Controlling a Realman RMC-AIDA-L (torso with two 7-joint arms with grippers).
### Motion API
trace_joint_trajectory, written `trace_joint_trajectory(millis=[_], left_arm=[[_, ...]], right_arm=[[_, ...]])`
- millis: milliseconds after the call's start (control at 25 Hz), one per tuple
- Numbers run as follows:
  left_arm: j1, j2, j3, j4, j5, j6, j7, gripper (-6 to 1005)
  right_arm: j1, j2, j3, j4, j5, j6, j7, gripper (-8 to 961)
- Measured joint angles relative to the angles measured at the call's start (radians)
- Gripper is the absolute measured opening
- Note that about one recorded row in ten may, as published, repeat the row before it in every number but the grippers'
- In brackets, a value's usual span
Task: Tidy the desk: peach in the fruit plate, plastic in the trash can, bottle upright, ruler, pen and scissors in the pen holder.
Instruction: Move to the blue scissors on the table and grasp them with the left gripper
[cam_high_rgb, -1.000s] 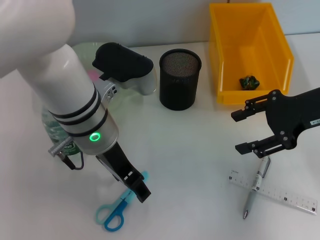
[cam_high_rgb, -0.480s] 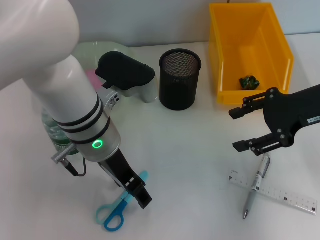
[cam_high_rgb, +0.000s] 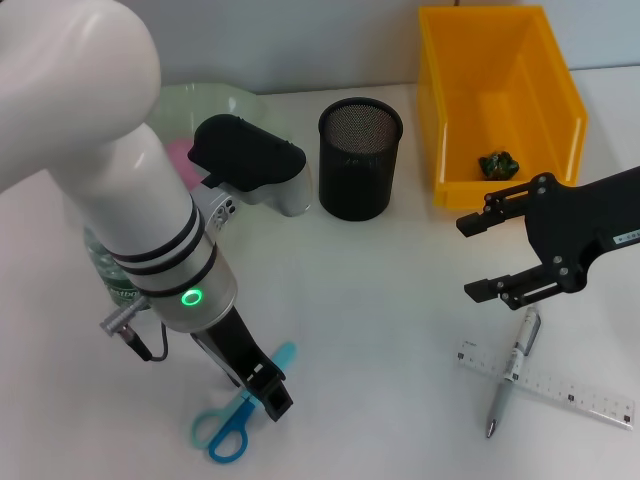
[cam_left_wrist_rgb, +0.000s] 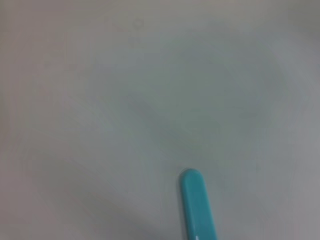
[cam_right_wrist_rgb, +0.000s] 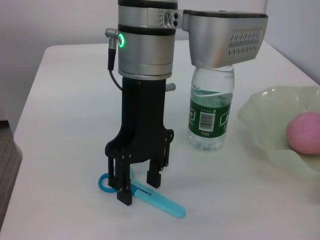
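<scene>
Scissors flat on desk, straddled by left gripper, fingers spread, nothing gripped. Right gripper wide open, empty, above pen and ruler.

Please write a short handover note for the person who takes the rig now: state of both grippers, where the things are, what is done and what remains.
Left gripper: open, fingers down on either side of the blue scissors, not closed yet.
Right gripper: open, hanging above the pen and ruler; the pen lies across the ruler.
Done: peach in the fruit plate, bottle upright, crumpled plastic in the yellow trash can.
Left: scissors, pen and ruler into the black mesh pen holder; none of them shows in it yet.
</scene>
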Motion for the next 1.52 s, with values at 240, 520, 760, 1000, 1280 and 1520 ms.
trace_joint_trajectory(millis=[240, 520, 760, 1000, 1280, 1520], left_arm=[[0.004, 0.0, 0.009, 0.0, -0.008, -0.008, 0.0, 639], [0.005, 0.0, 0.009, 0.0, -0.003, -0.009, -0.001, 618], [0.005, 0.0, 0.009, -0.001, 0.011, -0.006, -0.001, 595], [0.005, 0.0, 0.007, -0.003, 0.021, -0.005, -0.001, 568], [0.006, 0.0, 0.008, -0.004, 0.018, -0.004, 0.001, 537], [0.008, 0.0, 0.009, -0.015, 0.018, -0.012, 0.003, 510]], right_arm=[[0.001, 0.001, 0.0, -0.001, 0.001, 0.0, 0.0, 732], [0.002, 0.001, 0.0, -0.004, 0.001, 0.0, 0.0, 732], [0.002, 0.001, 0.0, -0.009, 0.001, -0.003, 0.001, 732], [0.002, 0.001, 0.0, -0.009, 0.001, -0.004, 0.001, 732], [0.007, 0.001, 0.0, -0.008, 0.002, -0.005, 0.002, 732], [0.008, 0.001, 0.0, -0.008, 0.003, -0.006, 0.003, 732]])
